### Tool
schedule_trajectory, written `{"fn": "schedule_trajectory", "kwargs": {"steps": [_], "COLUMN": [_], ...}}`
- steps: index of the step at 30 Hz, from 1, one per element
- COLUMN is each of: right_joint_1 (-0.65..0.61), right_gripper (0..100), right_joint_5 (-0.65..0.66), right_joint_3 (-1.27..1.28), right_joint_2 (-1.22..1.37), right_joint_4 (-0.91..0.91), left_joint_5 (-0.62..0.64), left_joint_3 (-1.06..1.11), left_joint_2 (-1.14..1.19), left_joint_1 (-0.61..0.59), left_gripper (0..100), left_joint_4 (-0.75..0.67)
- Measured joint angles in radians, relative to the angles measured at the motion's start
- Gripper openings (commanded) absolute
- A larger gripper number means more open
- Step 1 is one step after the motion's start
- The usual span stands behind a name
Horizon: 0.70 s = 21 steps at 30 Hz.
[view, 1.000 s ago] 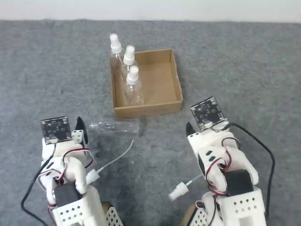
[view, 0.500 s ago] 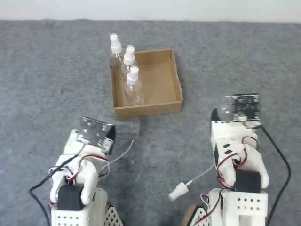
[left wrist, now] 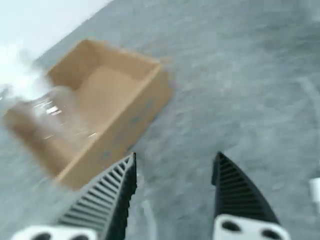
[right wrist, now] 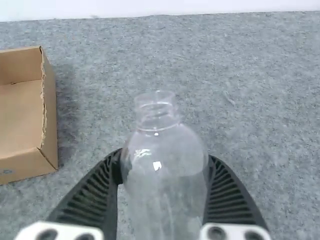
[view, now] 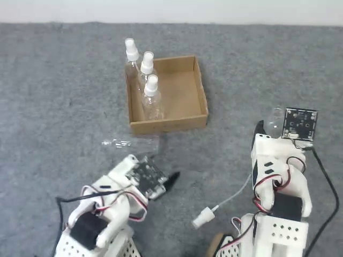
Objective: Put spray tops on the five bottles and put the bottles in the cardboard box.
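1. Cardboard box (view: 169,125): plain brown corrugated card, square, open at the top, low walls. It sits on the worktop toward the far side, between the two arms.

2. Capped bottles (view: 153,101), three: clear plastic, rounded shoulders, each fitted with a white spray top. They stand upright in a row inside the box, along its left wall as the high view shows it.

3. Lying bottle (view: 131,144): clear plastic, on its side on the worktop just in front of the box's front wall.

4. Open-necked bottle (right wrist: 157,125): clear plastic, threaded neck bare, no top. It is pinched between the ribbed black fingers of the right hand (right wrist: 165,159), neck pointing away from the wrist, held to the right of the box.

5. Loose spray top (view: 203,218): white, with a thin pale dip tube trailing from it, lying on the worktop beside the right arm's base.

6. Left hand (left wrist: 176,159): fingers spread, nothing between them, low over the worktop near the lying bottle and turned to the right, pointing past the box.

7. Worktop (view: 64,80): grey, felt-like, fibrous covering.

8. Wall (view: 214,10): plain white strip along the far edge.
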Motion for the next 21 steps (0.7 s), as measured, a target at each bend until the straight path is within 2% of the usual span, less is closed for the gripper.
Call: {"fn": "schedule_trajectory", "kwargs": {"steps": [5, 12, 18, 21], "right_joint_1": [0.002, 0.002, 0.002, 0.002], "right_gripper": [9.3, 9.3, 9.3, 9.3], "right_joint_5": [0.0, 0.0, 0.0, 0.0], "right_joint_3": [0.0, 0.0, 0.0, 0.0], "right_joint_2": [0.0, 0.0, 0.0, 0.0], "right_joint_4": [0.0, 0.0, 0.0, 0.0], "left_joint_5": [0.054, 0.117, 0.137, 0.141], "left_joint_3": [0.061, 0.066, 0.091, 0.089], "left_joint_2": [0.0, 0.0, 0.011, 0.11], "left_joint_1": [0.173, 0.302, 0.354, 0.364], "left_gripper": [25, 25, 25, 25], "left_joint_4": [-0.012, -0.028, -0.057, -0.092]}}
